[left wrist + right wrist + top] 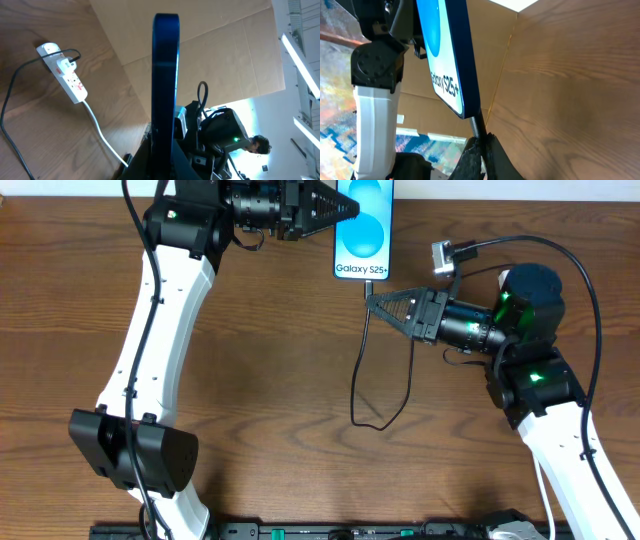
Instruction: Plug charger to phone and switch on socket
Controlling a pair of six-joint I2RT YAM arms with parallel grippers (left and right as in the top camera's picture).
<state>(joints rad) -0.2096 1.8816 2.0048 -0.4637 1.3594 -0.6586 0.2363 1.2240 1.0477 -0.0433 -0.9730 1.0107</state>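
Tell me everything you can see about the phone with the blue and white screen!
The slim rectangular smartphone has a dark edge and a glossy, lit blue-and-white screen reading "Galaxy S25+", facing up. It is over the far side of the wooden table. The left gripper clamps one long side. At its bottom edge, the tip of the thin black charger cable meets it, pinched by the right gripper. Whether the tip is fully in cannot be told.

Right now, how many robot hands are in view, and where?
2. The left hand is shut on the phone's left edge. The right hand is shut on the charger connector at the phone's bottom edge. None seems hidden.
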